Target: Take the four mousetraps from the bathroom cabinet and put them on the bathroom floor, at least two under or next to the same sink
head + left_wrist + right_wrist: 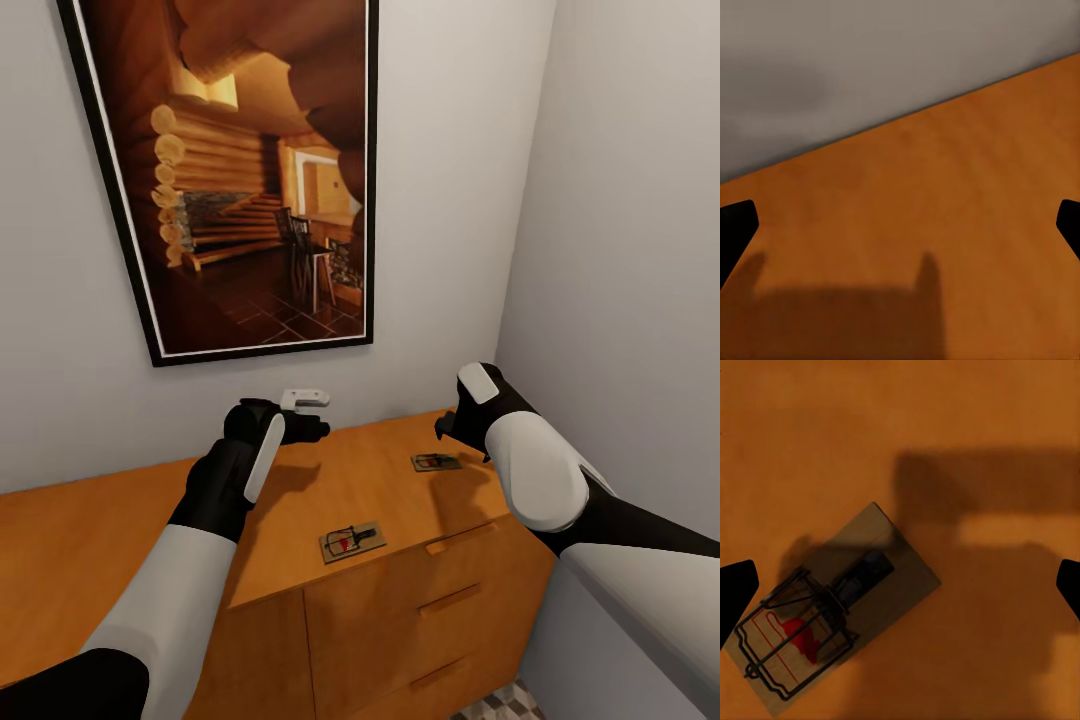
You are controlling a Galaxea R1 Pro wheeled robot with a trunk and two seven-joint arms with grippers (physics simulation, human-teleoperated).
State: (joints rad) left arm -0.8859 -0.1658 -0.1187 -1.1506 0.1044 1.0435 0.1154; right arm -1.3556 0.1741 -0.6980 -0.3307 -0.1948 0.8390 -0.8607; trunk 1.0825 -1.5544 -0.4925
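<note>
The orange-brown cabinet (400,500) stands against the wall with two mousetraps on its top. One mousetrap (352,542) lies near the front edge and the other mousetrap (436,462) lies further right. My right gripper (447,425) hovers open just above the right-hand one, which the right wrist view shows as a tan board with dark wire and a red spot, the mousetrap (832,615), between the open gripper (900,585) fingers. My left gripper (308,428) is open over bare cabinet top (945,225) near the back wall, holding nothing (900,225). The sink is out of view.
A large framed picture (250,170) hangs above the cabinet. A small white piece is part of my left gripper. The side wall (620,250) closes in on the right. A patch of cube-patterned floor (510,705) shows below the drawers (440,600).
</note>
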